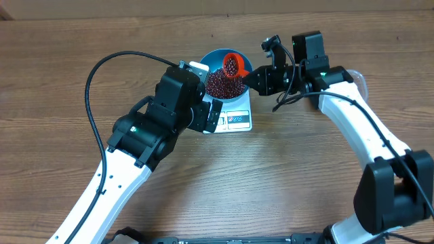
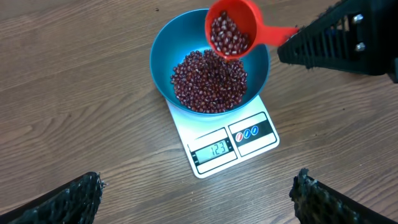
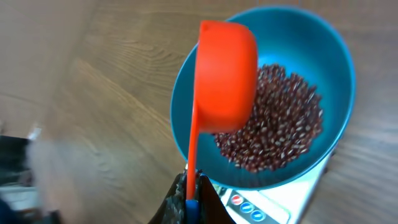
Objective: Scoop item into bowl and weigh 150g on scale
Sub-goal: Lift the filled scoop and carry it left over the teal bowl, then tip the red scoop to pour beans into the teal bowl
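1. Red scoop (image 2: 231, 28), pinched by the right fingers (image 3: 177, 202), tilts beans (image 2: 208, 81) over the blue bowl (image 2: 163, 56) on the scale (image 2: 186, 127).
2. Near the scale, the left fingers (image 2: 68, 202) hang spread.
3. Tipping too fast could overshoot the weight.

Overhead: high, straight down, whole table (image 1: 61, 41). Left wrist: mid-height, facing down. Right wrist: closest. All share bowl (image 2: 163, 59).

blue bowl (image 2: 163, 56) on white scale (image 2: 214, 127), holding maroon bean heap (image 2: 208, 84).
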{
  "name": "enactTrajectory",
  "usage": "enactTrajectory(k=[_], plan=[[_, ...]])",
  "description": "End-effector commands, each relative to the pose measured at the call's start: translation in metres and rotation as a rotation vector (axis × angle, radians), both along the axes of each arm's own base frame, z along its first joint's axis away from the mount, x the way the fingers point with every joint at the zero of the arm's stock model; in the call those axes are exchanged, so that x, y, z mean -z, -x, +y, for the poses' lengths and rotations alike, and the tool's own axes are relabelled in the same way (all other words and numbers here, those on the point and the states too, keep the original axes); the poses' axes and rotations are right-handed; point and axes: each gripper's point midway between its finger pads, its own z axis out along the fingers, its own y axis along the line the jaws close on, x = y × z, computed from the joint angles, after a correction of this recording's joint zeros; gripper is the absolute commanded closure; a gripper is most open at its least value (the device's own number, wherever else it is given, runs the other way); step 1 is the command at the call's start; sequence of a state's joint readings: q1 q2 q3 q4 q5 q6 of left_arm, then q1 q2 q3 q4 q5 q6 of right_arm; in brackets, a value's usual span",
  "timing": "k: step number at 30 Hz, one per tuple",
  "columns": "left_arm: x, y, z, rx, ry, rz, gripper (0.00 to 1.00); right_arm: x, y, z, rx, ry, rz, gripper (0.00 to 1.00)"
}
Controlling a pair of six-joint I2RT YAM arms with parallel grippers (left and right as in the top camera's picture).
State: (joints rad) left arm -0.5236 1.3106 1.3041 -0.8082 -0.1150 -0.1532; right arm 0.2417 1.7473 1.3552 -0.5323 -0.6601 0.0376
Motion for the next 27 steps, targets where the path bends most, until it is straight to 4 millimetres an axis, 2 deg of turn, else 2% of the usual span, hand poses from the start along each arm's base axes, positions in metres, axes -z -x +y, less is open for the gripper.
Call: enactTrajectory(k=[1, 6, 13, 27], plan=[[-0.013, 0.000, -0.001, 0.017, 0.011, -0.032, 0.00, -0.037, -0.005, 0.003, -0.036, 0.091, -0.209, 0.96], [-0.013, 0.000, -0.001, 0.017, 0.011, -0.032, 0.01, -0.031, -0.006, 0.007, -0.064, 0.232, -0.306, 0.96], [-0.013, 0.000, -0.001, 0.017, 0.011, -0.032, 0.00, -0.019, -0.005, 0.002, -0.071, 0.383, -0.348, 0.96], [-0.013, 0.000, -0.001, 0.017, 0.011, -0.032, 0.01, -0.014, -0.006, -0.004, -0.066, 0.436, -0.349, 0.96]])
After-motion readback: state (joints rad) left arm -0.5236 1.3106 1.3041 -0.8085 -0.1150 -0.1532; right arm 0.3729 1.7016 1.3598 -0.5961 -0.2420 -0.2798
